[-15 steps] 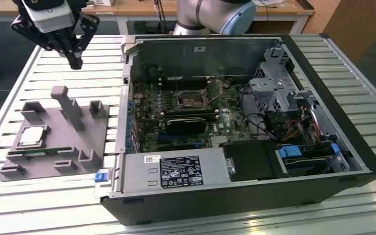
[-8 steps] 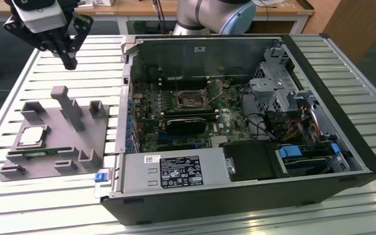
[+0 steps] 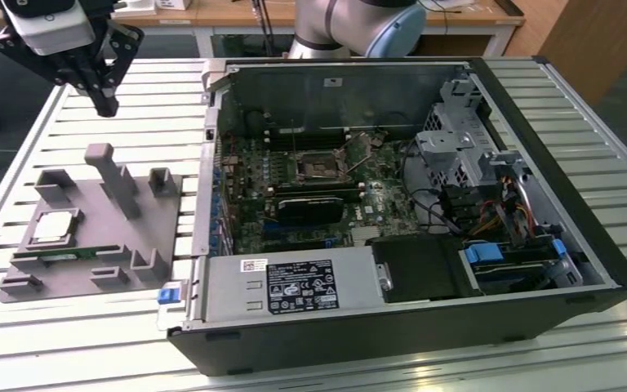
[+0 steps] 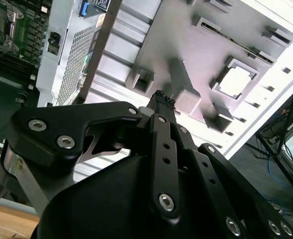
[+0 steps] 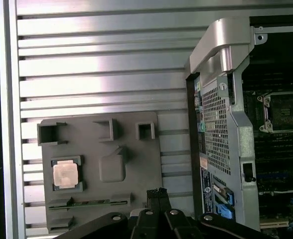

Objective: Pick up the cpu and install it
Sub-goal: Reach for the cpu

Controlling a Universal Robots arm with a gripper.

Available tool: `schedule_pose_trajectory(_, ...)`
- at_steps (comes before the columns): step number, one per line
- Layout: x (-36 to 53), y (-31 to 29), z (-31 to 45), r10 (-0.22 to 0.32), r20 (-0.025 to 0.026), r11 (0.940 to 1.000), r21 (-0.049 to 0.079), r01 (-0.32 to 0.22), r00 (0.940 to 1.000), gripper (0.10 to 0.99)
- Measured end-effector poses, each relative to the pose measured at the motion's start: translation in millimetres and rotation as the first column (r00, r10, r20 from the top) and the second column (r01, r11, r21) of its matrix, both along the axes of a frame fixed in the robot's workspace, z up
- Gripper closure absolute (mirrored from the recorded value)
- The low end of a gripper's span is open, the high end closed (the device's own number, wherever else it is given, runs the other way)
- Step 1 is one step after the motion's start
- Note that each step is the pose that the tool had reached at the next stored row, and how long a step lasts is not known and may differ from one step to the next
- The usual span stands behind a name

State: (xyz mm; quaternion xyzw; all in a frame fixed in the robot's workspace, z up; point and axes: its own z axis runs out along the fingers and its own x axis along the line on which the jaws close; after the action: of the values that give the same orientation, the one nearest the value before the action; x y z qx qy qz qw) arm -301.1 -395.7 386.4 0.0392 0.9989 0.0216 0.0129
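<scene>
Cpu (image 3: 55, 227) sits in the grey holder (image 3: 159, 227); we see the jaws pinched together, empty, well clear of that holder.

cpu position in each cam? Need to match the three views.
Exterior view: the cpu lies in a square pocket of the grey fixture, at the exterior view's left of the computer case.
Second wrist view: cpu in that pocket, beyond the tall post.
First wrist view: cpu in the pocket, post alongside.
Shared landmark: the fixture's tall post.
</scene>
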Motion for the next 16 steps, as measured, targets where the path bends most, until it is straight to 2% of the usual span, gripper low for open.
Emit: schedule_pose_trajectory(16, -22.8, 0.0, -0.3, 0.0, 0.0, 1.0, 0.0, 0.0, 1.0, 0.98)
